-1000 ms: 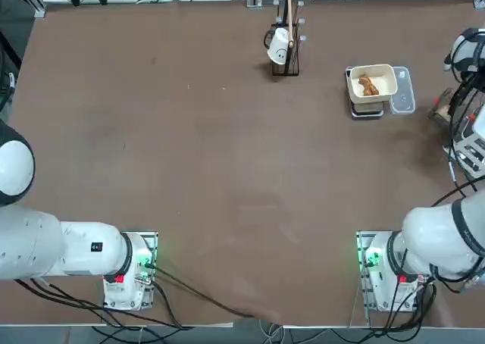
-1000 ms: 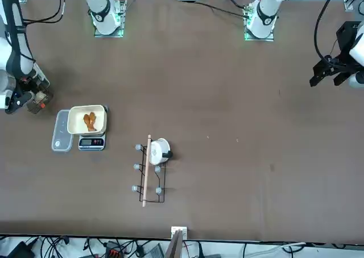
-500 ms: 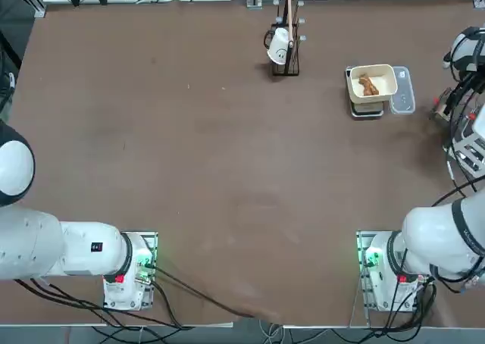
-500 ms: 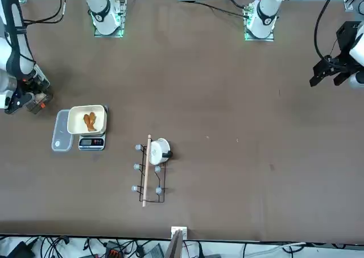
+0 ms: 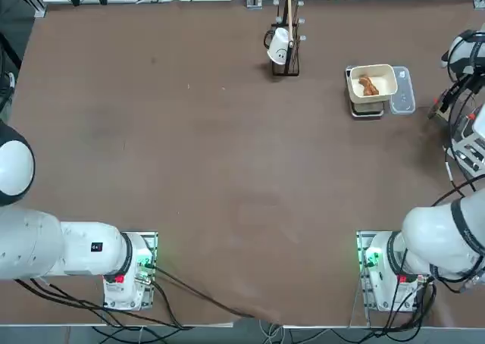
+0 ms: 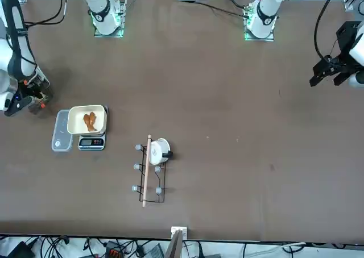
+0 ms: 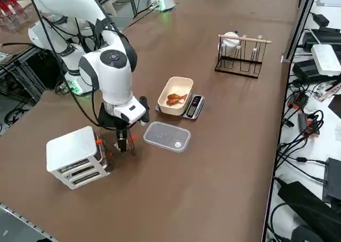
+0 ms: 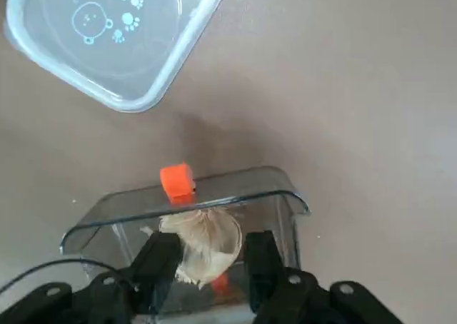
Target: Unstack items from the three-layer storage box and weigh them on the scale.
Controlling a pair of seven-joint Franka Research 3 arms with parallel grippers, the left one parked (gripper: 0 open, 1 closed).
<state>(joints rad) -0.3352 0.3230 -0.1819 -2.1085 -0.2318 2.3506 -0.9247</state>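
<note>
My right gripper hangs over a clear drawer with an orange tab, its fingers shut on a whitish item. Seen from the right side, the gripper is just beside the white three-layer storage box at the table's left edge. The scale stands further in and carries a cream tray with orange-brown items. From overhead, the tray and the items lie far right on the table. The gripper sits left of the tray in the front view.
A clear lid lies flat between the gripper and the scale, also in the wrist view as a clear lid. A black rack with a white cup stands at the far middle. Cables and boxes crowd the edge beyond the table.
My right wrist has shifted slightly beside the storage box. The scale, tray, lid and rack have not moved.
</note>
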